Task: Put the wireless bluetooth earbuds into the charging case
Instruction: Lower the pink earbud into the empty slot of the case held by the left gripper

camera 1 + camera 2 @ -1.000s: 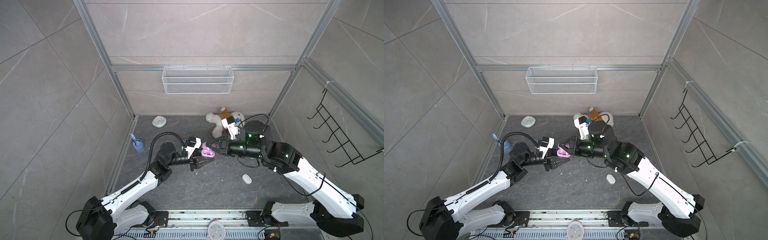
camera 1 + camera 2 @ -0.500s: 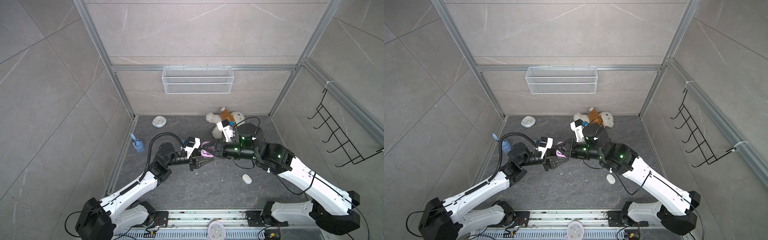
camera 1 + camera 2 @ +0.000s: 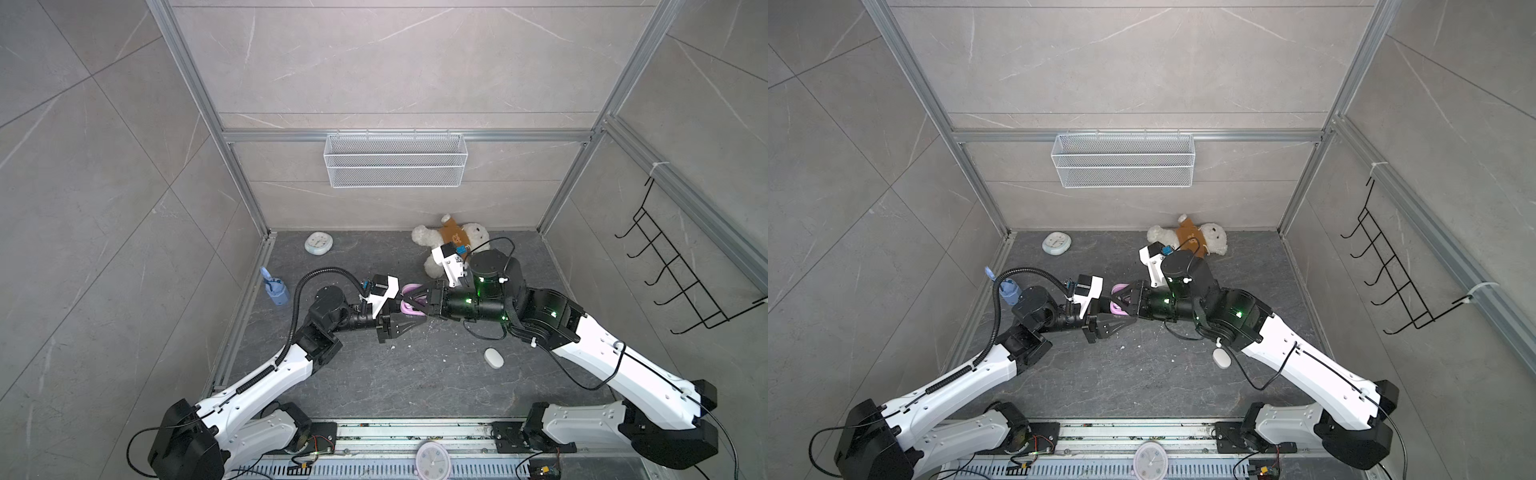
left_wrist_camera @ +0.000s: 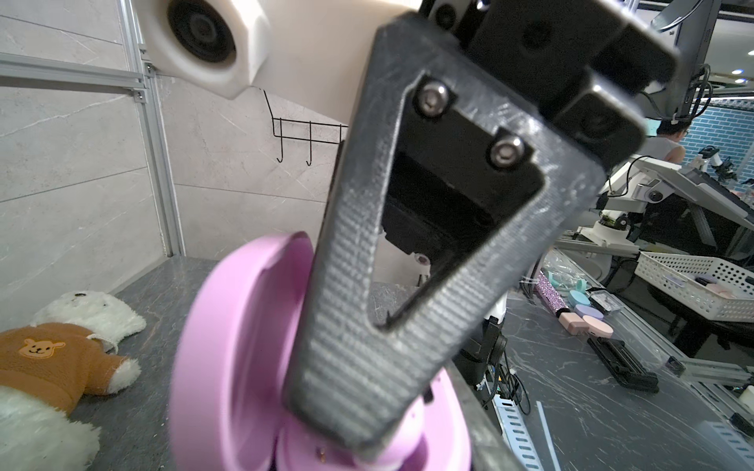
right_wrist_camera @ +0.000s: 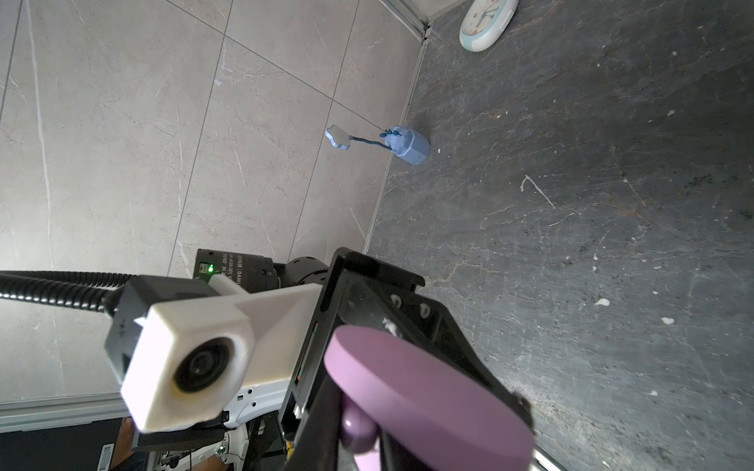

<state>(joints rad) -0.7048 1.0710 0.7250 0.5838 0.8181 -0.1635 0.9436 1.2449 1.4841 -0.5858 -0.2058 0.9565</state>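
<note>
In both top views my left gripper [image 3: 400, 321] [image 3: 1105, 322] is shut on an open pink charging case [image 3: 406, 309] [image 3: 1115, 308], held above the floor with its lid raised. My right gripper [image 3: 410, 297] [image 3: 1118, 297] reaches across from the right, its fingertips inside the open case. In the right wrist view a glossy pink earbud [image 5: 357, 424] sits pinched between the right gripper's [image 5: 360, 434] dark fingers, just beside the case lid [image 5: 428, 401]. The left wrist view shows the lid [image 4: 228, 350] and the right gripper's ribbed grey finger [image 4: 359, 338] over the case base [image 4: 432, 432]. Other earbuds are out of view.
A white oval pebble-like thing [image 3: 493, 358] lies on the dark floor right of centre. A teddy bear [image 3: 453, 239] and a small clock [image 3: 318, 242] lie by the back wall, a blue toy [image 3: 275, 291] at the left edge. White crumbs dot the floor.
My right gripper has moved left with the earbud, and its fingertips now sit in the open case. The left gripper has held the case almost still.
</note>
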